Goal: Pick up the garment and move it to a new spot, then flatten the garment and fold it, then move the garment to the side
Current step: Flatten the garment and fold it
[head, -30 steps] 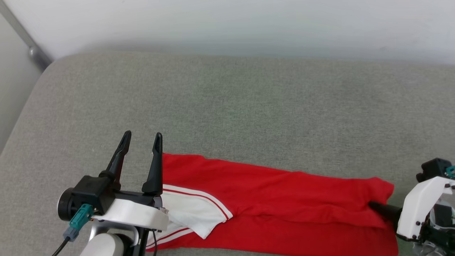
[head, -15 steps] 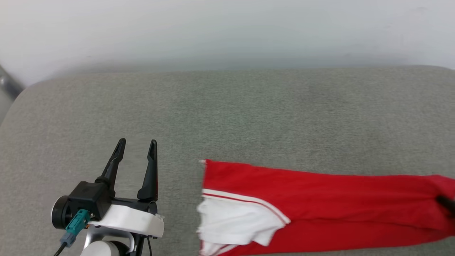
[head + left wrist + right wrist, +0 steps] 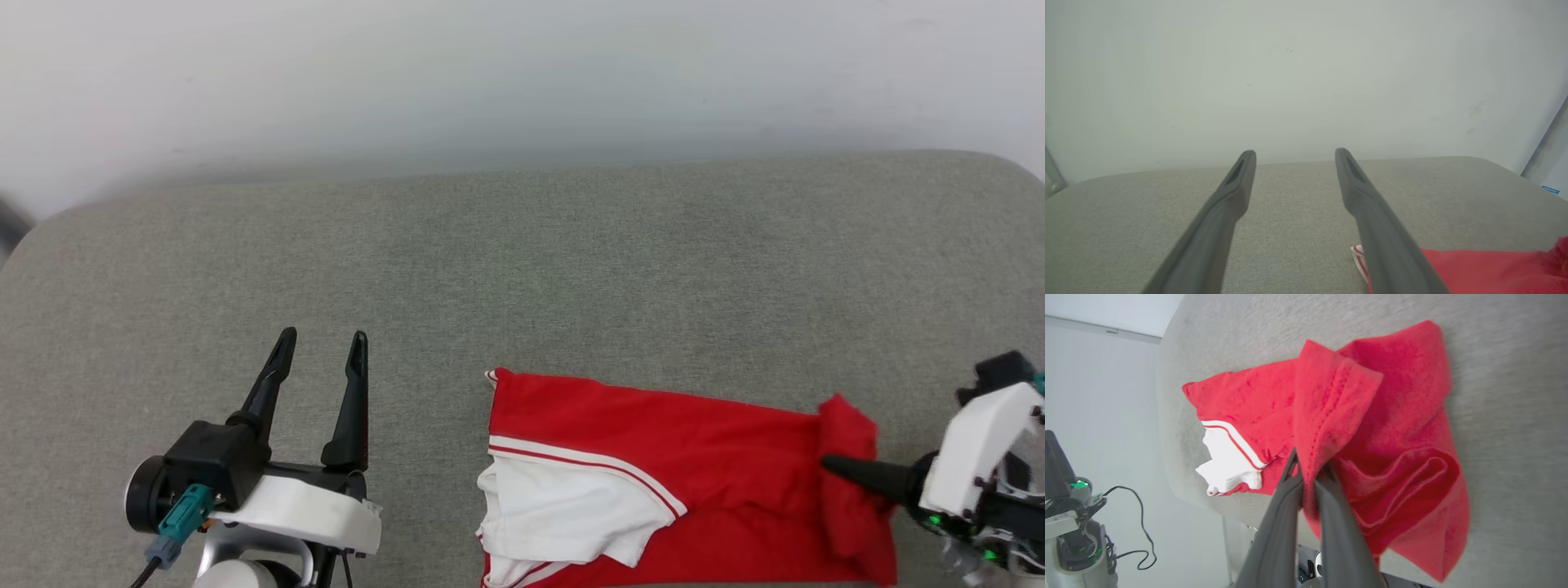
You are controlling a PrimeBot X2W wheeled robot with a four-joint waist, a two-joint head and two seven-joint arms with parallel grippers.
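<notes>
The red garment [image 3: 653,457] lies folded lengthwise on the grey cushion [image 3: 522,261], its white sleeve panel [image 3: 563,514] with red-and-white trim at its left end. My right gripper [image 3: 826,465] is shut on the garment's right end, which is lifted and bunched into a fold; in the right wrist view the gripper [image 3: 1306,463] pinches a raised flap of the red cloth [image 3: 1339,416]. My left gripper [image 3: 322,341] stands open and empty, apart from the garment on its right. Its two fingers [image 3: 1237,183] spread over bare cushion, with the garment's corner [image 3: 1474,269] at lower right.
A pale wall [image 3: 522,73] runs behind the cushion's far edge. The cushion's rounded corners show at far left and far right. In the right wrist view, the robot's left arm with a black cable [image 3: 1131,522] stands beyond the cushion's edge.
The camera has panned, shifting the whole scene. My right gripper has drawn the garment's right end leftward, bunching it into a raised fold. The left gripper stays open and apart from the cloth.
</notes>
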